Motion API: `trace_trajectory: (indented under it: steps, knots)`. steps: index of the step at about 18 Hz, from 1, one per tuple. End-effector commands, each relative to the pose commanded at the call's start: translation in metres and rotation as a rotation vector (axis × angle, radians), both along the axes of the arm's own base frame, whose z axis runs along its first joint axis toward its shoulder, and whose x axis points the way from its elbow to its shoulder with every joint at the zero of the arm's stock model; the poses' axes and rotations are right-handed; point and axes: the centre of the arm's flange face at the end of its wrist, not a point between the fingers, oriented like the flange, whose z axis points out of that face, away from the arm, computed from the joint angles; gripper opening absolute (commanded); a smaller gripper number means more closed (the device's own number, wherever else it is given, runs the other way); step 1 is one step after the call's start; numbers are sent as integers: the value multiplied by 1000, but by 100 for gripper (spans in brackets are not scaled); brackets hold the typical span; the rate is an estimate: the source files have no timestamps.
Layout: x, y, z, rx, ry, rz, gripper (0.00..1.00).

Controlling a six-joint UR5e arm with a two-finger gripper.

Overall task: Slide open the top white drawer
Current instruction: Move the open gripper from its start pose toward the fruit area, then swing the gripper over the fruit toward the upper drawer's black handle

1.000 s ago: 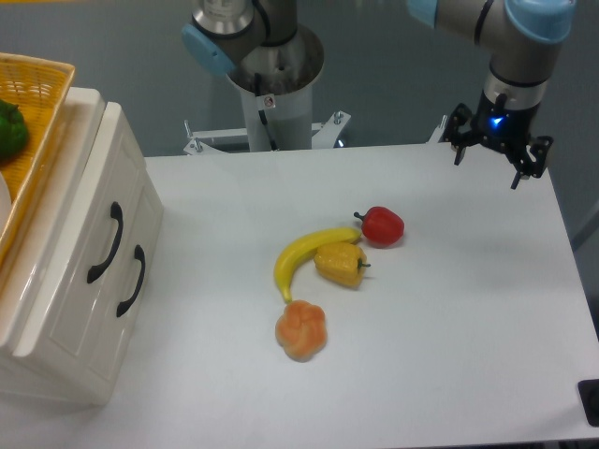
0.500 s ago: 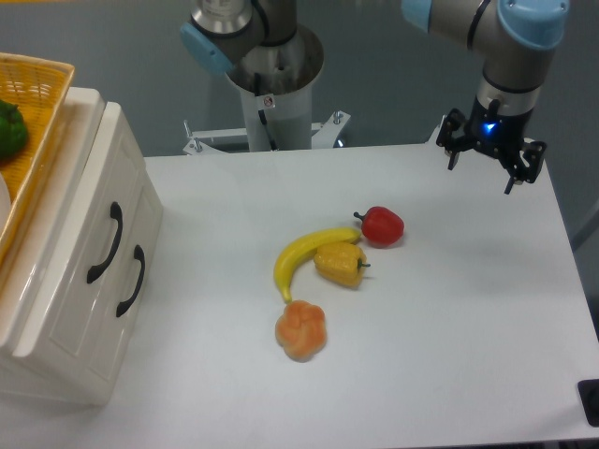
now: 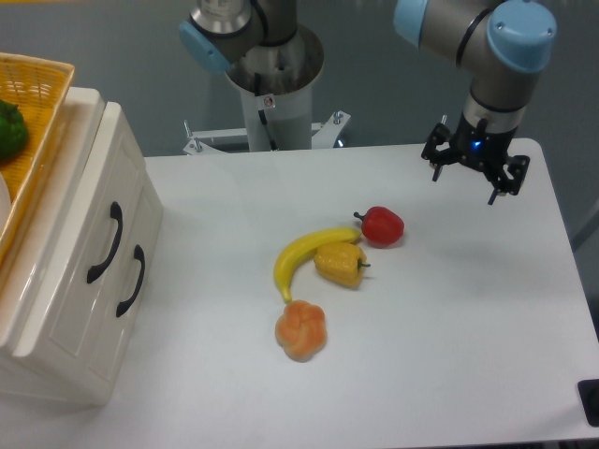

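Drifted left a bit since a second ago, that hand (image 3: pixel 474 166), fingers spread wide and empty, pointing down over the far right of the worktop (image 3: pixel 449 309); top drawer (image 3: pixel 82 229) shut at the far left, handle (image 3: pixel 105 242) facing the fruit; long reach across needed; wrist hanging from a bent arm.

White table (image 3: pixel 449 309) bears cabinet (image 3: pixel 70 290), banana (image 3: pixel 304 254), peppers (image 3: pixel 342 265).
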Motion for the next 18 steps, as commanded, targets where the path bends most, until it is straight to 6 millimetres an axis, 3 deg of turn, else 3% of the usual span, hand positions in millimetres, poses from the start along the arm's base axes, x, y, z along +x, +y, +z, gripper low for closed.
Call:
trace_trajectory:
  steps: [7,18]
  knots:
    - [27,55,-8,18,-39,116,100]
    - [71,105,-16,112,-187,288,100]
